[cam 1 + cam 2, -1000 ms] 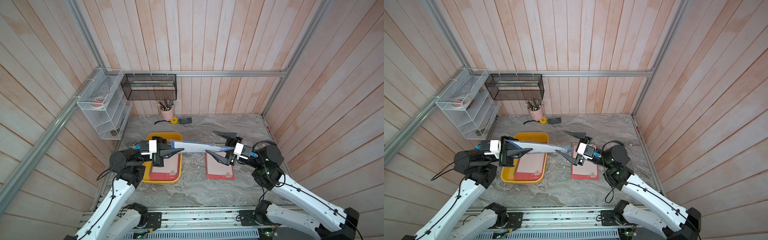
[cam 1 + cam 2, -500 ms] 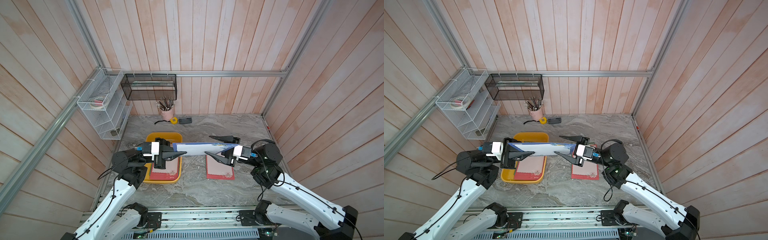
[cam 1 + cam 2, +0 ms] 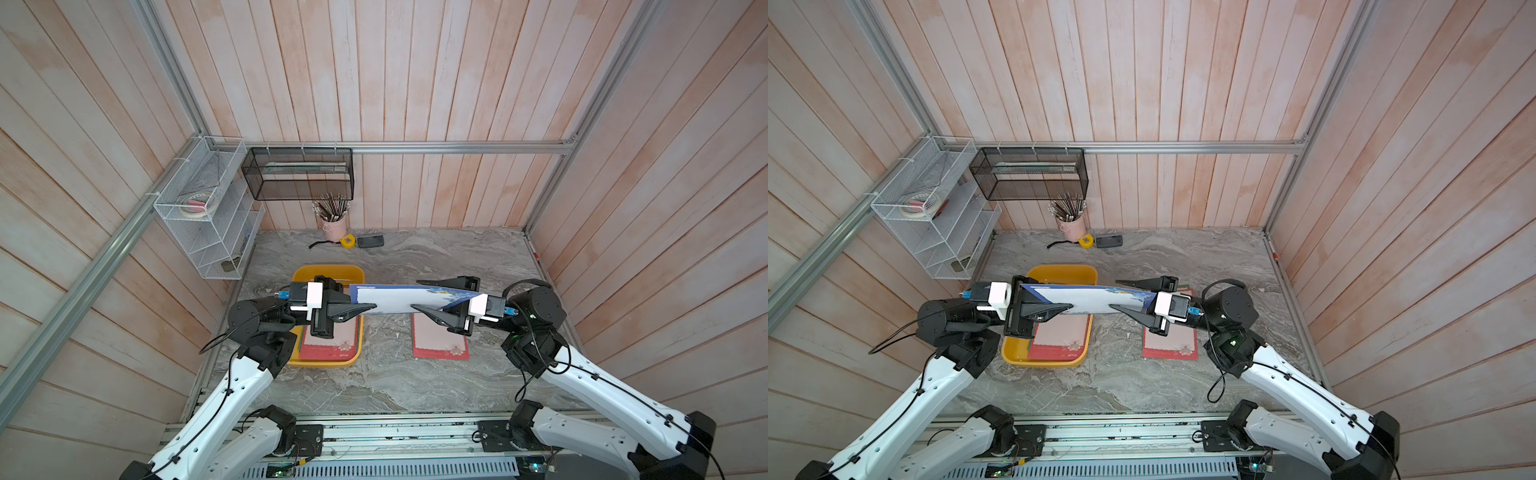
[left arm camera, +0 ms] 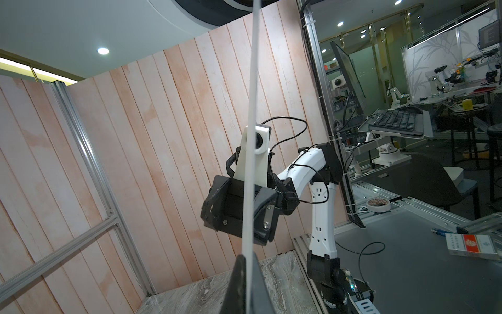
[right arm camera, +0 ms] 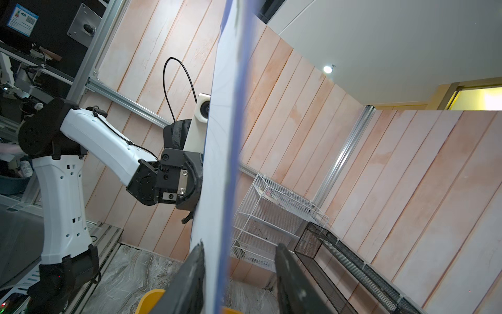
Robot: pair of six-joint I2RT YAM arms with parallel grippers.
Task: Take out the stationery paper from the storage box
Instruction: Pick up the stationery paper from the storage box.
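Observation:
A blue-bordered sheet of stationery paper (image 3: 399, 300) (image 3: 1096, 300) hangs in the air, stretched between both grippers. My left gripper (image 3: 365, 306) (image 3: 1064, 307) is shut on its left end, above the yellow storage box (image 3: 328, 272) (image 3: 1063, 271). My right gripper (image 3: 415, 295) (image 3: 1113, 294) straddles the sheet's right end with its jaws apart. In the right wrist view the sheet (image 5: 220, 136) lies against one finger (image 5: 190, 280); the other finger (image 5: 288, 280) stands off. The left wrist view shows the sheet edge-on (image 4: 250, 136) between touching fingers (image 4: 239, 282). A red-bordered sheet (image 3: 332, 343) lies in the box.
Another red-bordered sheet (image 3: 440, 345) lies flat on the marble table, under the right gripper. At the back stand a pink cup of pencils (image 3: 334, 226), a yellow tape measure (image 3: 347, 241) and a black device (image 3: 370, 241). A white wire rack (image 3: 212, 224) and a black mesh basket (image 3: 299, 174) hang on the walls.
The right gripper's jaws have narrowed around the sheet's right end. The left gripper has kept its hold, and the sheet now hangs more level.

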